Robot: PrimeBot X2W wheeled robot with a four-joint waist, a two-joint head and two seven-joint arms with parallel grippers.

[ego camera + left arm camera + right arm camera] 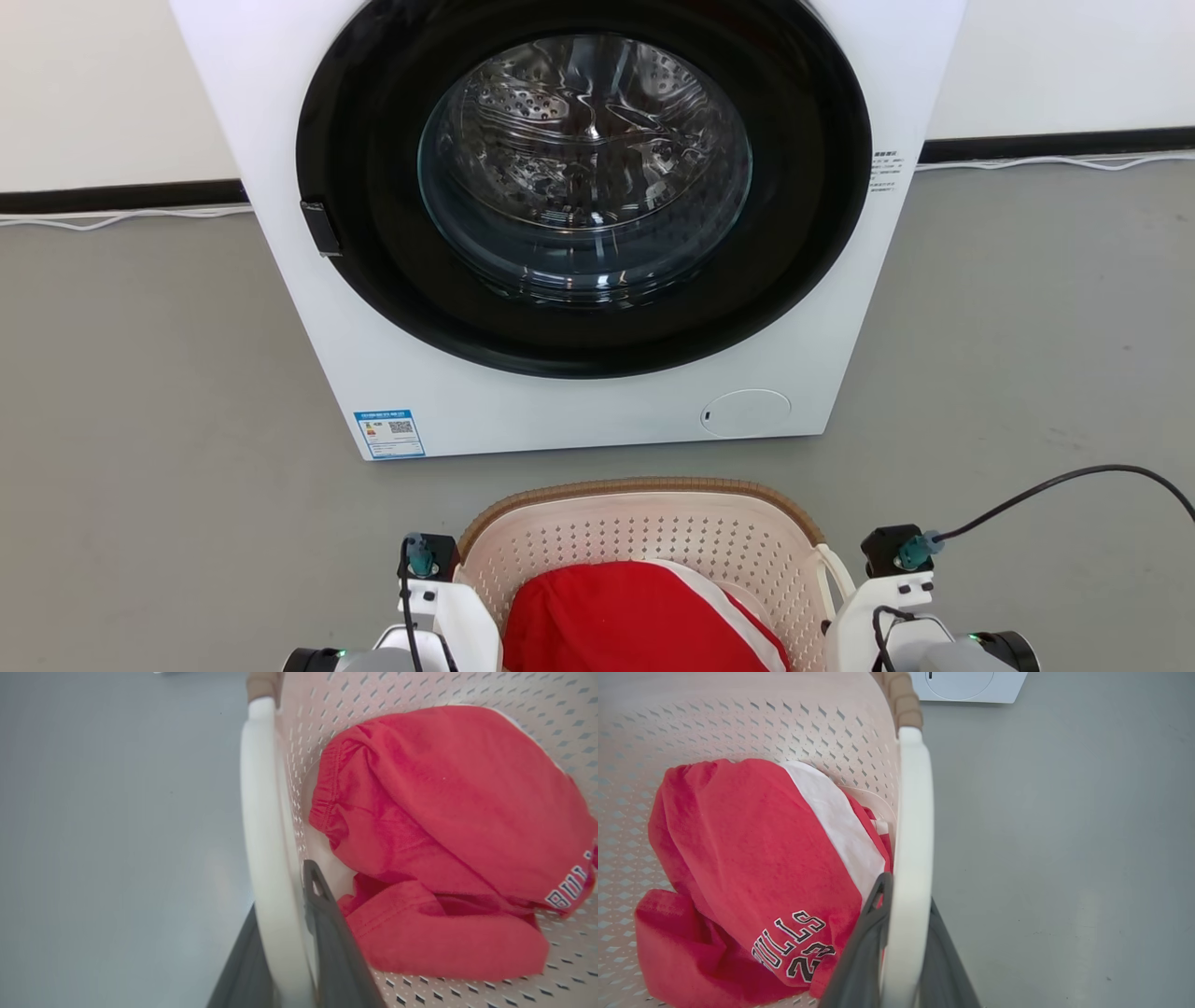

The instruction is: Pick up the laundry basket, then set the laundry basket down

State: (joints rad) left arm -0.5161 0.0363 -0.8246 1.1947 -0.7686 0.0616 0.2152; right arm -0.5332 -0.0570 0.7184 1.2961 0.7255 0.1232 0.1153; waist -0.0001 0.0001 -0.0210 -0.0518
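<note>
The laundry basket [644, 488] is right in front of the robot, between its two arms. It is near the front of the big white washer [579, 411], but not touching it. I cannot tell if the basket rests on the grey floor [159, 373] or hangs just over it.

The left gripper [282, 896] has its two dark fingers closed around the white left handle [261, 812]. One finger is inside the basket and one is outside, with the handle squeezed between them. The right gripper [906, 893] does the same on the white right handle [915, 812]: one finger on the inner side, one on the outer side, both snug against it.

Inside the basket lies a red shirt [635, 616] all bunched up. It has a white stripe [836, 821] and some letters and the number 23 [808, 961] on it. The shirt covers most of the bottom of the basket and leans toward the right handle.

The washer door [583, 177] is round, black and shut. Through the glass I see the shiny drum. A small blue sticker [389, 434] sits at the lower left corner of the washer front. A round white cap [745, 412] sits near the lower right corner. A black cable [1055, 485] loops up from the right wrist.
</note>
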